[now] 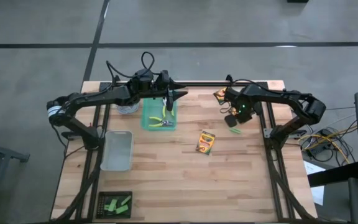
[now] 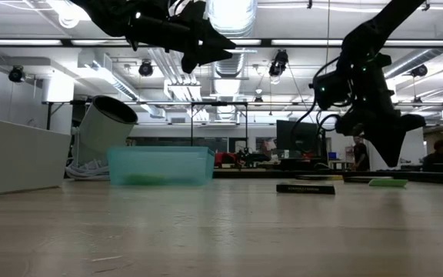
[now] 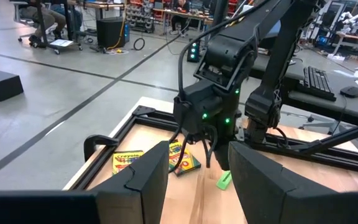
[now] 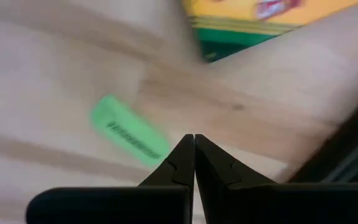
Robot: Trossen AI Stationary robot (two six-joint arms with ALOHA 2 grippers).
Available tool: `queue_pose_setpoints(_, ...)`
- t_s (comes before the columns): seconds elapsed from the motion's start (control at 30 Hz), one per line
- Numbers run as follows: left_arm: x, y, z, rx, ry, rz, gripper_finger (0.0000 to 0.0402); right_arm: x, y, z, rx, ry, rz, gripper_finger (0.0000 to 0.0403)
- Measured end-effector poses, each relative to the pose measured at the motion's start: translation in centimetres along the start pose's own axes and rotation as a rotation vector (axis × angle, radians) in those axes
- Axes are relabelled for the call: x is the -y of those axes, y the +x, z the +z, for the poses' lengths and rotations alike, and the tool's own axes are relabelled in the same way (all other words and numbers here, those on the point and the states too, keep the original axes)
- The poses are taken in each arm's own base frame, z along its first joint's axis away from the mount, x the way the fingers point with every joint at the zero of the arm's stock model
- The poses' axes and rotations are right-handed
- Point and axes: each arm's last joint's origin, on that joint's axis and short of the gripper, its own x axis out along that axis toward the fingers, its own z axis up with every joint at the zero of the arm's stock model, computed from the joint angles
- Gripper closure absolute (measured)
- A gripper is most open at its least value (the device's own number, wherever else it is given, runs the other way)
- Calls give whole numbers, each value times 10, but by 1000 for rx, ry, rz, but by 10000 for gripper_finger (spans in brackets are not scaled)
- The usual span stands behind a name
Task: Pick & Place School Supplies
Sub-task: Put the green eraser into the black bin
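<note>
Green block (image 4: 129,133) lies flat, seemingly diagonal to the table edge.

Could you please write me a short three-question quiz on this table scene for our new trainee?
1. True or false: the right hand is shut and holds nothing.
2. Which holds the pliers? A: the teal tray; B: the clear bin; C: the bare table.
3. Fill in: beside the right hand, on the wood, lies a small green ____.

Key
1. True. Its fingers meet with nothing between them.
2. A. In the high view the pliers lie in the teal tray, under the left hand.
3. Block. A crayon box lies just beyond it.
</note>
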Motion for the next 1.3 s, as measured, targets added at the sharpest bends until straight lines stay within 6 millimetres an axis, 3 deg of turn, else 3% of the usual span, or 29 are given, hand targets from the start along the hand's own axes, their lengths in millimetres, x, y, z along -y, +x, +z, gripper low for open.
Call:
queue_pose_setpoints(0.23,0,0,0,0,2,0,229,-6,3,-2,-41,13,45,394)
queue_pose_setpoints(0.63,0,0,0,-4,0,0,229,-9,27,4,-143,-8,-11,394)
queue_pose_setpoints(0.97,0,0,-2,-16,-5,1,229,-20,30,11,-133,-49,166,394)
queue_pose_setpoints(1.3,0,0,-2,-15,-2,1,229,-45,27,20,-37,-146,422,394)
